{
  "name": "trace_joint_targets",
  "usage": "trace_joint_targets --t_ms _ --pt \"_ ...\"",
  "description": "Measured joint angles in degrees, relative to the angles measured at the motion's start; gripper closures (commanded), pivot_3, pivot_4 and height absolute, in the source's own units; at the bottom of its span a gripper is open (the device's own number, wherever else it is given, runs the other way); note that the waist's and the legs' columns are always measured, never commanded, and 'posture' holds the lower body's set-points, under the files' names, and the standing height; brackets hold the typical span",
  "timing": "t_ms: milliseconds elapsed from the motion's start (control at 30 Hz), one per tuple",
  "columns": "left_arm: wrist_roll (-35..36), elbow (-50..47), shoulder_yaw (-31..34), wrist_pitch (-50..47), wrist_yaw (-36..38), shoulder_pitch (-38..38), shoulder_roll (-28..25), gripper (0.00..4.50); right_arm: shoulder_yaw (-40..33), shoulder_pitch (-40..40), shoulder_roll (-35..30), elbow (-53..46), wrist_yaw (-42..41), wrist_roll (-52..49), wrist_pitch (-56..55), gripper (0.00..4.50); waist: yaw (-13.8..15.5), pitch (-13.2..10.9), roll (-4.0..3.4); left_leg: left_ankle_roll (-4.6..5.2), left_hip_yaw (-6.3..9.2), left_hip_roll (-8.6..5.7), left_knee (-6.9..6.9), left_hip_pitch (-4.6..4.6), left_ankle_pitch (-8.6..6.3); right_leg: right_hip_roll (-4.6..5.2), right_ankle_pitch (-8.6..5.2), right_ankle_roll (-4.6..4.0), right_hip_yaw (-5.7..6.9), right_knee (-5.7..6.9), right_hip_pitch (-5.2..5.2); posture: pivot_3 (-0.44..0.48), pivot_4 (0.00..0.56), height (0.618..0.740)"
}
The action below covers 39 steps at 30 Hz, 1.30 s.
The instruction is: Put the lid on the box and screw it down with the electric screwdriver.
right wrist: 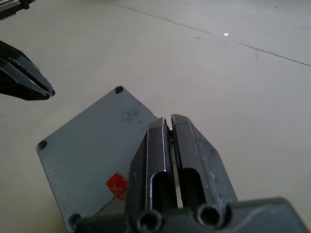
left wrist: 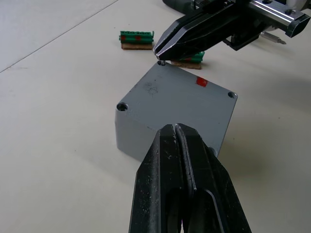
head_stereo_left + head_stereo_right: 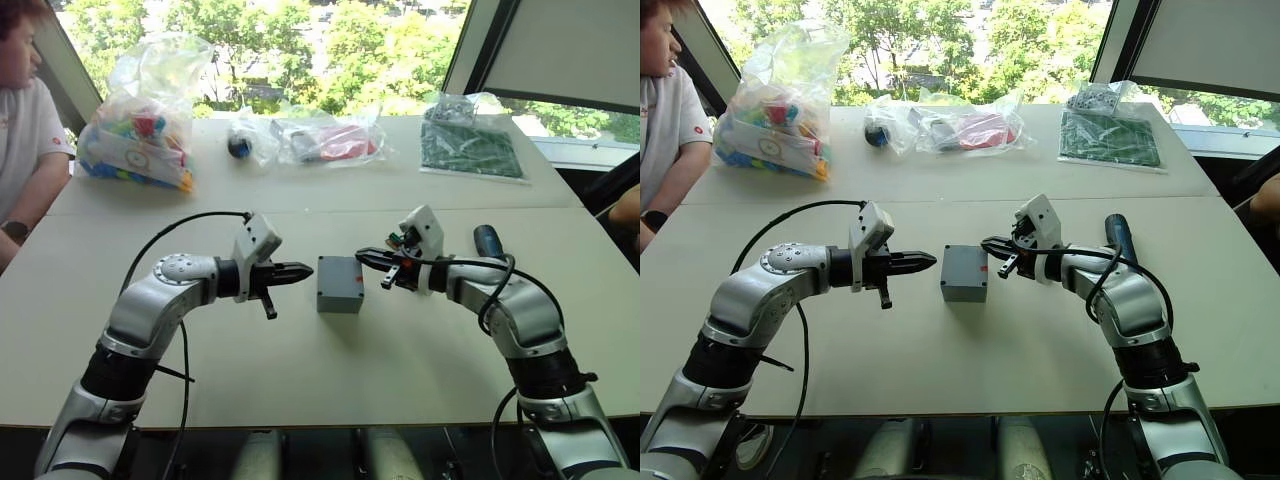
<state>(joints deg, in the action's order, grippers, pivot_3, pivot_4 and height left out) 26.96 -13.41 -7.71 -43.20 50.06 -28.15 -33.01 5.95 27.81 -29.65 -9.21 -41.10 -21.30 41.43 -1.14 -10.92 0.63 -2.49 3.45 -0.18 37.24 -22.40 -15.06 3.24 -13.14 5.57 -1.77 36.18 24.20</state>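
- Person (image 3: 25, 110) sits at far left edge of table (image 3: 300, 380), white top, watch on wrist.
- Clear bag w/ colourful pieces (image 3: 140, 125) on far-left part of table; more clear bags (image 3: 320, 138) mid-back, green-filled bag (image 3: 472, 145) back right.
- Left gripper (image 3: 923, 262) points toward the box from its left side, just beside it, not touching. Fingers pressed together, nothing held.
- Lid (image 2: 177, 97) sits on top of the box (image 3: 340, 285), centre of table between both grippers; lid + box read as one closed grey block. Corner screw holes visible, cannot tell if screws are in. Small red mark (image 1: 117, 184) on lid's top face, on the side toward the right gripper.
- Right gripper (image 3: 992, 248) at the box's right side, tips over the lid's edge; fingers together w/ only a thin slit, holding nothing. Contact w/ lid: cannot tell.
- Two small green connectors (image 2: 136, 38) lie on table beyond the box in left wrist view, partly behind right gripper.
- Electric screwdriver (image 3: 1120, 238) lies on table right of the box, behind right forearm, well apart from the box; metal bit shows in left wrist view.
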Motion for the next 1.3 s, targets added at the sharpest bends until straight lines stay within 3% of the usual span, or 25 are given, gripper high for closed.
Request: trace_joint_targets --t_ms 233,300,467,633,667,767,900,967,1067,1300 --pt "0.0 0.0 0.0 0.1 -0.2 0.4 0.0 4.5 0.4 0.6 0.0 0.8 -0.1 0.8 -0.4 0.94 0.0 0.0 0.0 0.0 0.0 0.0 0.0 0.0 0.0 0.0 0.0 0.0 0.0 0.0 0.0 0.0 0.15 0.74" --pt "0.0 0.0 0.0 0.1 -0.3 0.4 0.1 4.5 0.4 0.7 0.0 1.0 -0.1 0.8 -0.5 0.43 0.0 0.0 0.0 0.0 0.0 0.0 0.0 0.0 0.0 0.0 0.0 0.0 0.0 0.0 0.0 0.0 0.15 0.74" --pt "0.0 0.0 0.0 0.3 -0.4 0.4 0.9 4.5 -1.0 1.9 -0.1 1.1 0.6 0.0 1.7 0.43 0.0 0.0 0.0 0.0 0.0 0.0 0.0 0.0 0.0 0.0 0.0 0.0 0.0 0.0 0.0 0.0 0.15 0.74" --pt "1.5 0.5 1.4 0.2 -0.4 -0.8 2.7 4.5 -10.1 5.3 -1.3 0.2 2.1 -5.0 6.1 0.43 0.3 0.0 0.0 0.0 0.01 0.0 0.01 -0.01 0.0 0.0 0.0 0.0 0.0 0.0 0.0 0.0 0.15 0.74" --pt "1.7 0.6 1.8 0.3 -0.4 -1.2 2.8 4.5 -10.9 5.7 -1.8 0.1 2.2 -5.5 6.5 0.21 0.3 0.0 0.0 0.0 0.01 0.0 0.0 -0.01 0.0 0.0 0.0 0.0 0.0 0.0 0.0 0.0 0.15 0.74" --pt "2.0 1.0 2.2 0.7 -0.1 -2.3 3.1 4.5 -13.8 7.1 -5.8 -0.2 2.1 -7.0 8.5 0.21 0.2 0.0 0.0 0.0 -0.03 -0.01 0.0 -0.01 0.0 0.01 0.0 0.0 0.0 -0.03 -0.01 0.0 0.15 0.74" --pt "1.6 1.2 0.6 3.7 2.7 -4.4 3.0 4.5 -13.9 15.9 -19.2 4.4 -0.1 -6.9 16.1 0.21 0.3 0.0 -0.05 0.0 -0.06 -0.04 -0.01 -0.05 0.0 0.05 -0.04 -0.07 -0.01 -0.08 0.04 0.0 0.15 0.74" --pt "0.9 1.0 -0.7 4.9 4.1 -5.2 2.6 4.5 -10.4 18.5 -26.6 5.6 -4.0 -5.9 19.1 0.21 0.3 0.0 0.01 0.01 -0.04 -0.02 -0.1 -0.02 -0.01 0.03 -0.1 -0.15 0.01 -0.12 0.01 0.0 0.15 0.74" --pt "-1.3 0.3 -4.0 7.3 6.2 -6.2 2.0 4.5 1.1 21.3 -34.5 10.2 -9.1 -2.4 25.6 0.21 0.0 0.0 0.02 0.01 -0.13 -0.01 -0.09 -0.04 -0.01 0.05 -0.14 -0.22 -0.02 -0.17 0.03 0.0 0.15 0.74" --pt "-5.9 -1.9 -8.5 12.6 7.0 -4.0 1.5 4.5 19.1 26.6 -40.0 24.0 -21.7 2.7 33.0 0.21 -0.1 0.0 -0.03 0.01 -0.25 -0.02 -0.06 -0.04 -0.01 0.04 -0.15 -0.24 -0.15 -0.13 0.13 0.0 0.15 0.74"
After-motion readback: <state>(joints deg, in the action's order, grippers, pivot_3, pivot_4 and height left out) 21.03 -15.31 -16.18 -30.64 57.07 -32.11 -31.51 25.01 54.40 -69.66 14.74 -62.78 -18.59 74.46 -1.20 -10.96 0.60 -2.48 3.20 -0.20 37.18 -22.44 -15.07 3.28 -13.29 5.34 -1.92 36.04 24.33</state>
